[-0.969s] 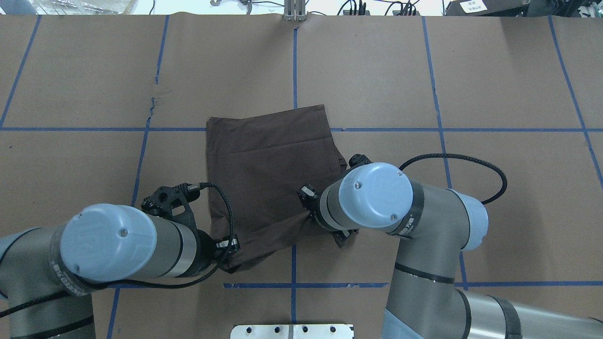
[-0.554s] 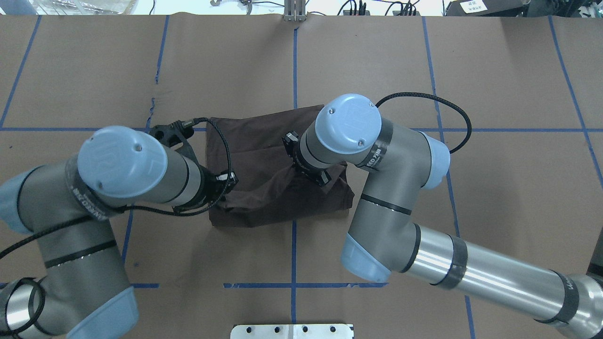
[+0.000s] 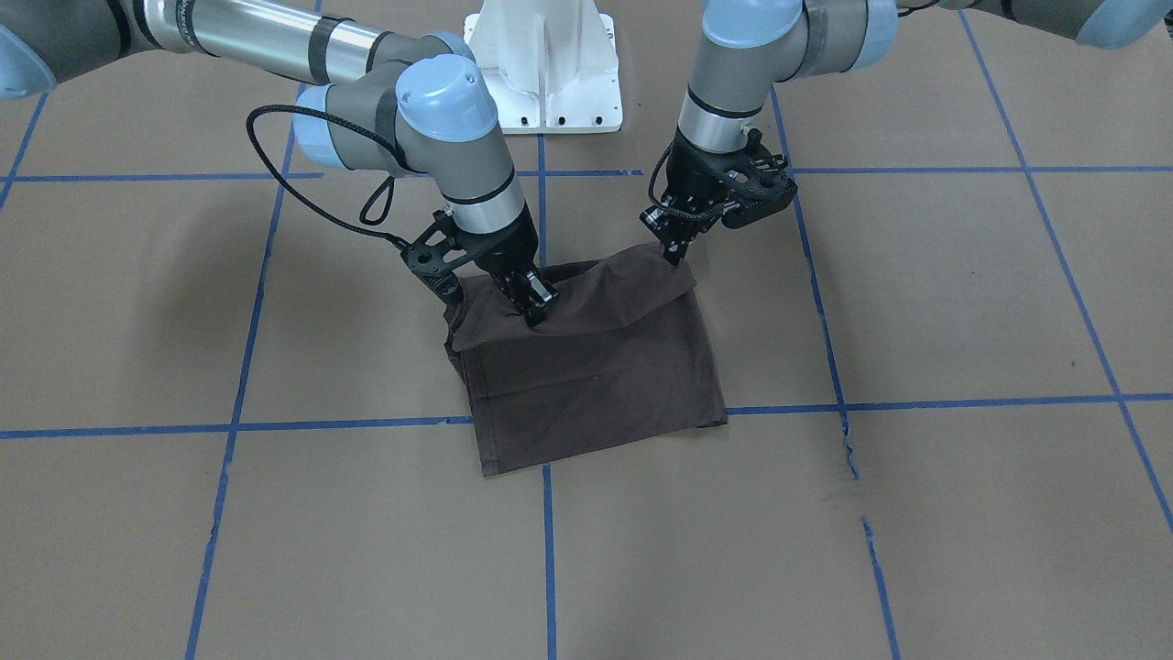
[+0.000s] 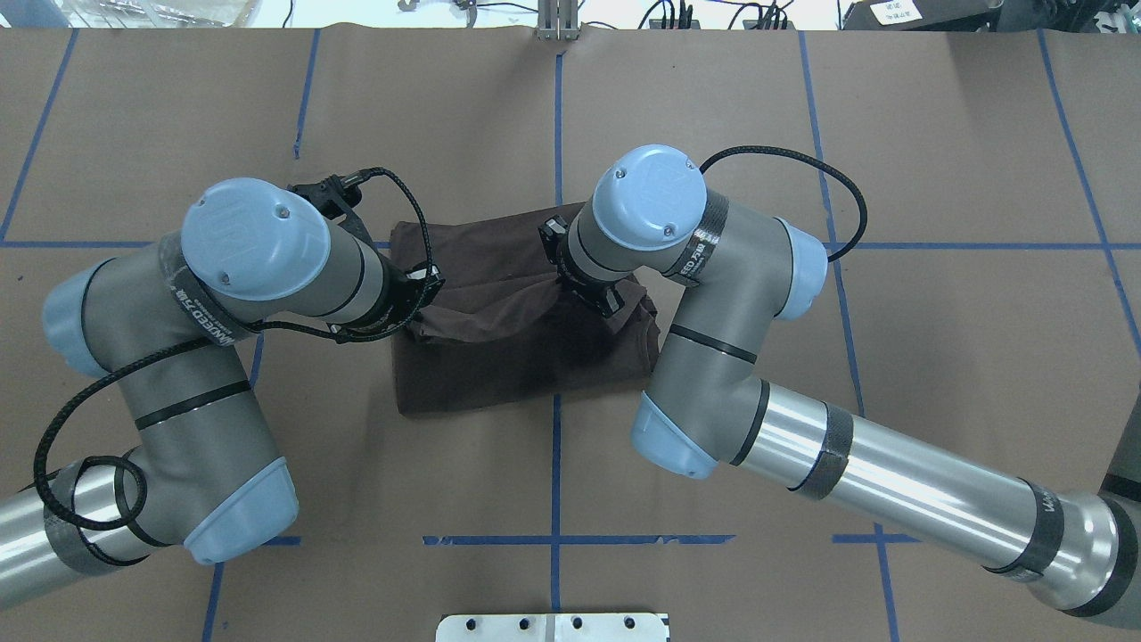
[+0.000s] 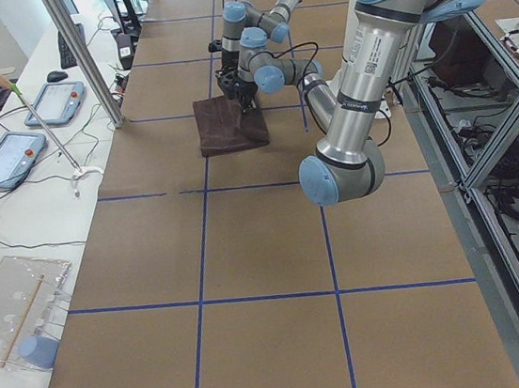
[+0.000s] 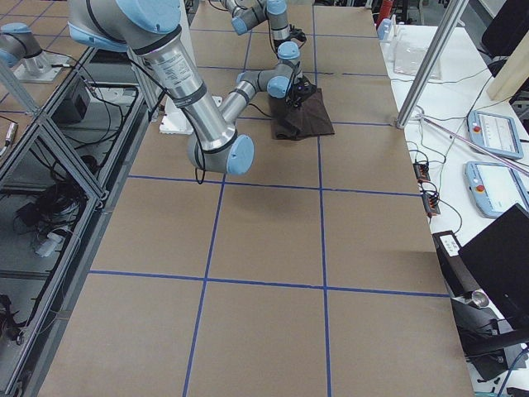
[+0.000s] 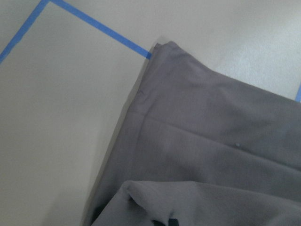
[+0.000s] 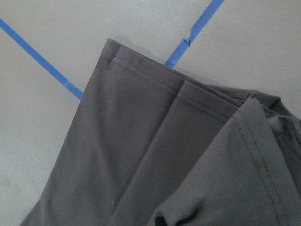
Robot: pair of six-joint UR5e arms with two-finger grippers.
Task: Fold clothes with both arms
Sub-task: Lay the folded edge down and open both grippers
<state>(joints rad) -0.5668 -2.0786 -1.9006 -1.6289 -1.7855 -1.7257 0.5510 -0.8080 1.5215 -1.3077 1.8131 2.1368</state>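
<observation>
Dark brown T-shirt (image 3: 596, 385), folded to a rough rectangle, lower layers flat on the brown surface (image 3: 916, 302) over blue tape lines (image 3: 321, 425). Stitched hems visible along one edge in the right wrist view. Robot-side edge raised off the layers beneath, sagging between two pinch points. Left gripper (image 3: 676, 253) clamped on one raised corner, right gripper (image 3: 534, 312) on the raised edge well in from the other, both pointing down. Left arm (image 4: 254, 254) and right arm (image 4: 713, 267) silver-grey with light blue caps, bent at the elbow, wrists over opposite ends of the garment.
</observation>
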